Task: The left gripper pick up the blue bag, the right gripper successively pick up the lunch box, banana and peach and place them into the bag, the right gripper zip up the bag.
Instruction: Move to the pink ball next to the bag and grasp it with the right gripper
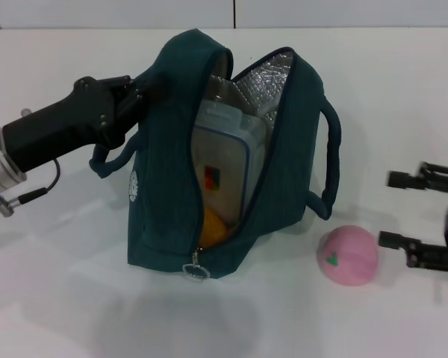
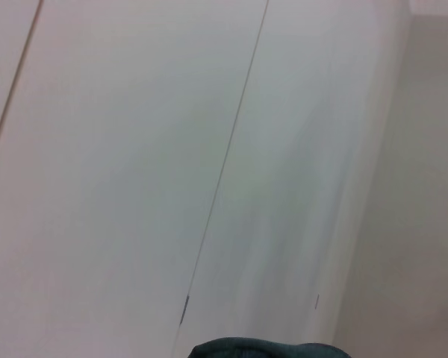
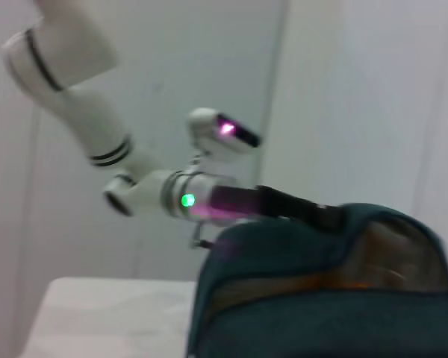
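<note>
**Bag open, peach outside**

Blue bag [image 1: 164,179] stands unzipped on the white surface [image 1: 60,298], the left gripper [image 1: 134,93] pinching its upper edge. Inside sit the lunch box [image 1: 224,160] and, below it, the banana [image 1: 213,224]. Beside the bag lies the peach [image 1: 348,256], with the right gripper [image 1: 403,210] spread near it.

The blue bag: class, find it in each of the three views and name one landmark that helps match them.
Head view: the blue bag stands mid-table, unzipped.
Left wrist view: only a dark teal sliver at the bottom edge.
Right wrist view: it fills the lower right.
Shared landmark: the left gripper at the bag's top edge.
</note>
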